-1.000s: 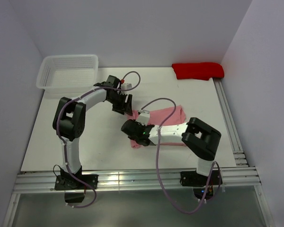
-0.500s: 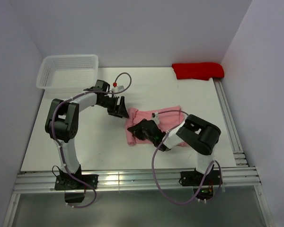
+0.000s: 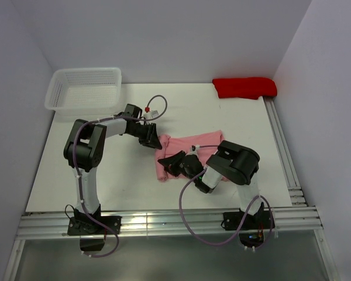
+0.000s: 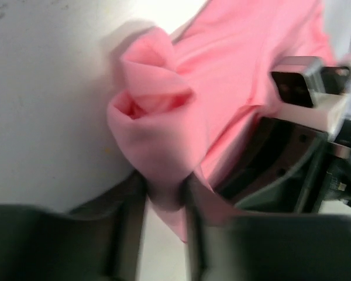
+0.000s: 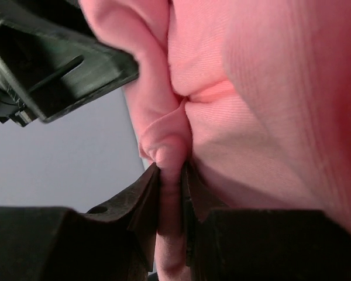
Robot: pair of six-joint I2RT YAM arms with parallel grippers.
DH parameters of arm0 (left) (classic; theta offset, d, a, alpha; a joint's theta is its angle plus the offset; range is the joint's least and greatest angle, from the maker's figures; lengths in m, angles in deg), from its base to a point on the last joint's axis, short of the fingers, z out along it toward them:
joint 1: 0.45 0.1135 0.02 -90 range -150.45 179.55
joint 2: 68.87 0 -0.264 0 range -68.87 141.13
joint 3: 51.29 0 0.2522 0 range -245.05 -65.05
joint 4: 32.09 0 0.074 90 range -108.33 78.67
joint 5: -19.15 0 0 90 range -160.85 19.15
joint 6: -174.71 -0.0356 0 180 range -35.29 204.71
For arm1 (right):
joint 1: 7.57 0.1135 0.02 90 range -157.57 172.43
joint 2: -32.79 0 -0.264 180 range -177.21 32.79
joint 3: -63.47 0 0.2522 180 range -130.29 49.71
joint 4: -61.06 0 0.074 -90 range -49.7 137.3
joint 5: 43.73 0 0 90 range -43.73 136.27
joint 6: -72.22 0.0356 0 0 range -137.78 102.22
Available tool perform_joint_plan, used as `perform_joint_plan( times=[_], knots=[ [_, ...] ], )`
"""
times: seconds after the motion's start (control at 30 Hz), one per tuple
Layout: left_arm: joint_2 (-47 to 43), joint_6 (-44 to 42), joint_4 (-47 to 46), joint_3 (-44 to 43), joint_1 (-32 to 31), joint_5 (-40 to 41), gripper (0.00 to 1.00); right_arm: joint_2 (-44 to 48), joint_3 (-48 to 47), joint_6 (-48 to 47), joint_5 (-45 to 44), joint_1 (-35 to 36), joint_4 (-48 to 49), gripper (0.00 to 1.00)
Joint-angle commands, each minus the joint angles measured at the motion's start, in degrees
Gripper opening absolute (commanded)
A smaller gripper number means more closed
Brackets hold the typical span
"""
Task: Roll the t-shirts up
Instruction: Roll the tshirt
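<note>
Step in hand, as we read it: starting the roll at the left end of the t-shirt (image 3: 181,142). The right gripper (image 3: 171,163), nearest us, pinches a thin fold of the edge (fingers almost meeting through the fabric). The left gripper (image 3: 154,141), between that fold and the white mesh basket (image 3: 82,93), clamps a bunched curl. The shirt lies right of the basket and nearer us; it is salmon-pink, partly folded, and wrinkled at the gripped end. Next move, we judge: both wrists turn together, keeping the edge even.
</note>
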Motion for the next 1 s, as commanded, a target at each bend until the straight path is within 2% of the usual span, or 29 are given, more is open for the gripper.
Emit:
perform_joint_plan(
  times=[0.0, 0.03, 0.07, 0.13, 0.17, 0.23, 0.3, 0.33, 0.5, 0.53, 0.67, 0.77, 0.87, 0.97],
  knots=[
    [1.34, 0.42, 2.05, -2.89, -1.58, 8.69, 0.28, 3.16, -0.28, -1.92, 1.04, 0.06, -4.68, 0.27],
    [1.16, 0.5, 3.45, -3.77, -2.02, 9.77, 0.22, 4.4, -0.81, -2.89, 0.6, 0.32, -10.71, 0.35],
    [0.99, 0.77, 4.16, -4.04, -2.11, 11.69, 0.15, 5.63, -1.43, -3.77, -0.45, 0.5, -14.34, 0.39],
    [0.46, 0.68, 5.92, -5.09, -2.89, 15.39, 0.08, 9.5, -4.15, -6.75, -2.29, 1.11, -25.9, 0.49],
    [0.37, 0.77, 7.5, -5.45, -3.16, 16.88, 0.0, 10.56, -4.94, -7.46, -3.26, 1.9, -29.28, 0.51],
    [-0.07, 0.33, 8.91, -6.32, -3.95, 19.17, 0.0, 13.55, -6.79, -9.48, -6.34, 2.95, -36.39, 0.55],
    [-0.07, 0.15, 10.58, -6.85, -4.39, 20.84, 0.0, 15.66, -8.8, -10.89, -8.96, 4.45, -40.46, 0.56],
    [-0.07, 0.15, 11.2, -7.55, -4.74, 22.16, 0.0, 16.01, -10.03, -11.42, -9.94, 5.06, -46.31, 0.56],
    [0.81, 0.24, 13.92, -9.4, -5.45, 25.51, 0.0, 14.79, -21.02, -11.61, -16.7, 10.59, -67.41, 0.49],
    [0.98, 0.24, 14.1, -9.58, -5.53, 26.03, 0.0, 14.44, -22.08, -10.99, -17.24, 11.21, -70.24, 0.45],
    [1.25, 0.24, 15.07, -10.37, -5.97, 28.23, 0.0, 14.43, -22.97, -8.18, -18.3, 14.12, -73.87, 0.34],
    [0.99, 0.15, 15.6, -10.81, -6.5, 29.64, 0.0, 14.26, -22.35, -6.33, -18.21, 16.23, -75.28, 0.35],
    [0.98, -0.02, 16.3, -11.25, -7.03, 30.87, 0.0, 13.47, -22.87, -5.27, -18.56, 17.98, -78.17, 0.37],
    [0.98, -0.11, 17.0, -11.51, -7.56, 31.92, 0.0, 13.9, -24.62, -6.15, -19.96, 19.48, -81.16, 0.47]
  ],
)
